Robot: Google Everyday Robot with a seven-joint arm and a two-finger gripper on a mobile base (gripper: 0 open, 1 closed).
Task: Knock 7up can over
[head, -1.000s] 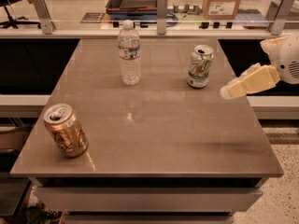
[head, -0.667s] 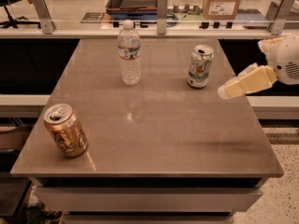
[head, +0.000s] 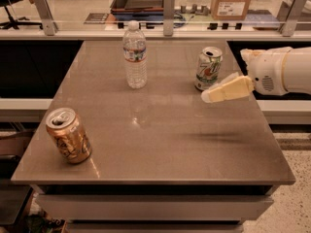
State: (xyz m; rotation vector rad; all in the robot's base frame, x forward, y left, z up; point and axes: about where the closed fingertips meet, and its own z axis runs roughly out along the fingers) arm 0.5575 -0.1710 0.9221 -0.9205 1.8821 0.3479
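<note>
Reach came from the right: our arm lay level, gripper just beside the upright 7up can. We could not tell whether it was clenched or released.

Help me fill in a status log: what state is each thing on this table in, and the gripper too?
7up can: upright, not yet knocked over, far right of the table.
Water bottle: upright, cap on, far middle.
Orange-brown can: upright, near left corner.
Gripper: above the table, close to the 7up can's near right side; contact cannot be told.
</note>
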